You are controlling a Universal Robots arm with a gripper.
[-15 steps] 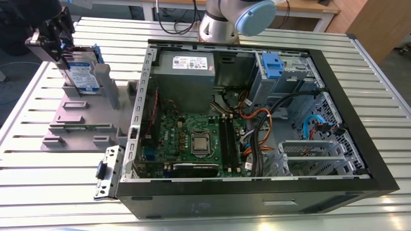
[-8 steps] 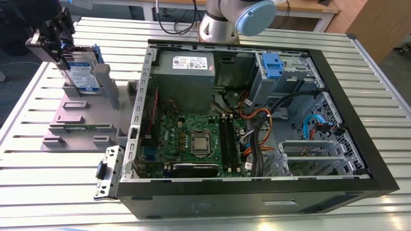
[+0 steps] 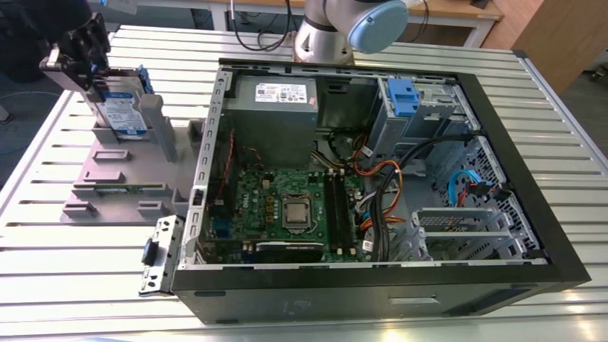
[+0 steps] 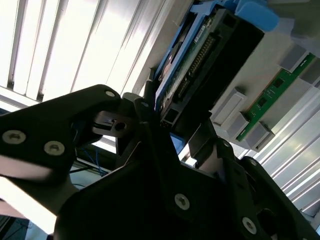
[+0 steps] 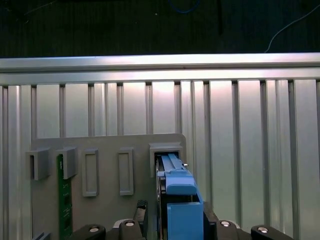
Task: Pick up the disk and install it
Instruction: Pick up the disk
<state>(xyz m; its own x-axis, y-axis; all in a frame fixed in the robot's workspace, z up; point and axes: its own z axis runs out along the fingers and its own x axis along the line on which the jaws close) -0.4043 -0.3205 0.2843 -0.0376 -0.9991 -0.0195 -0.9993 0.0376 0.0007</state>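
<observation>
The disk (image 3: pixel 124 111), silver-grey with a white-and-blue label and a blue carrier, stands upright in a slot of the grey plastic stand (image 3: pixel 114 178) at the exterior view's left. My gripper (image 3: pixel 92 63) sits over its top end. In the second wrist view the black fingers (image 4: pixel 145 107) stand at both flat sides of the disk (image 4: pixel 200 60), but the gripper (image 4: pixel 172 122) is not yet shut on it. The first wrist view looks down the blue carrier edge of the disk (image 5: pixel 182 200), whose far end rests in the stand's slot (image 5: pixel 165 150).
An open computer case (image 3: pixel 532 185) lies at the middle and right of the slatted metal table (image 3: pixel 57 271), with a grey power supply (image 3: pixel 275 100), a blue-tabbed drive cage (image 3: pixel 404 96) and a motherboard (image 3: pixel 285 206). A green memory stick (image 5: pixel 62 200) lies on the stand.
</observation>
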